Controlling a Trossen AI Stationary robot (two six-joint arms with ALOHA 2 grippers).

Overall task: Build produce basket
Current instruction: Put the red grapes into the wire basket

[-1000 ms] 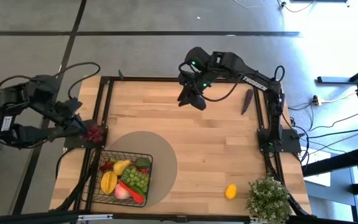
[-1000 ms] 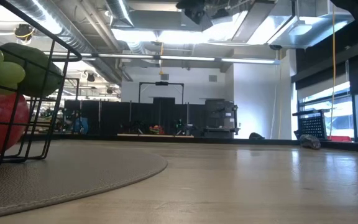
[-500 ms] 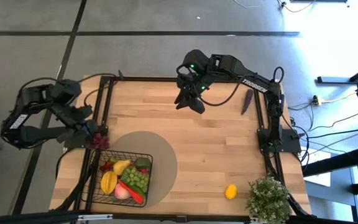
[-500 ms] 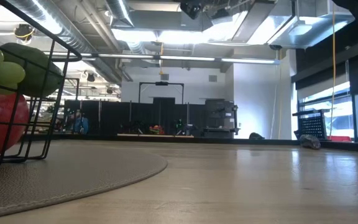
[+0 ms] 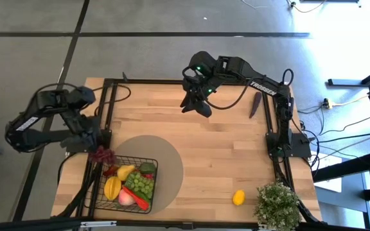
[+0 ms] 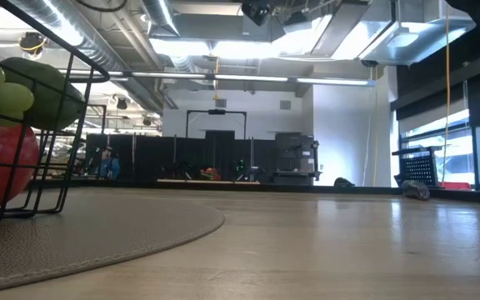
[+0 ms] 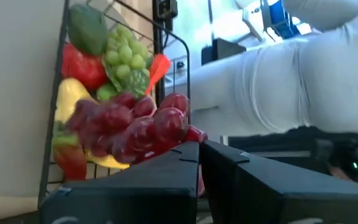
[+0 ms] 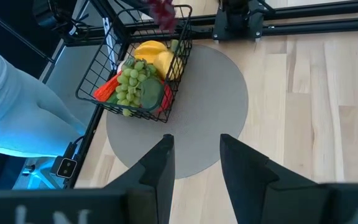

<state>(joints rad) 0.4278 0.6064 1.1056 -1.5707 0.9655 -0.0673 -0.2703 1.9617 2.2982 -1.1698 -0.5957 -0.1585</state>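
Your left gripper point(image 5: 94, 145) is clenched on the purple grapes point(image 5: 101, 154) — in the left wrist view the bunch point(image 7: 129, 124) bulges out just past the pinched fingertips point(image 7: 188, 152). Right beyond that gripper sits the basket point(image 5: 154, 162), resting on the round tan mat point(image 5: 169, 160), and the grapes hang over the basket's near corner rather than inside it. Below and past the bunch you can see what is already in the basket: green grapes point(image 5: 143, 186), a yellow fruit point(image 5: 112, 188), a red chili point(image 5: 138, 199) and a pink peach point(image 5: 126, 199). Your right gripper point(image 5: 196, 102) hovers high over the far side of the table point(image 5: 223, 147), well apart from the basket, with its fingers point(image 8: 160, 165) partly spread and nothing between them — it looks across at the basket point(image 8: 98, 84) from there. Off to that gripper's side lies an eggplant point(image 5: 255, 104) by the table's edge. Well away from both grippers, a lemon point(image 5: 238, 197) rests beside the potted plant point(image 5: 278, 204).
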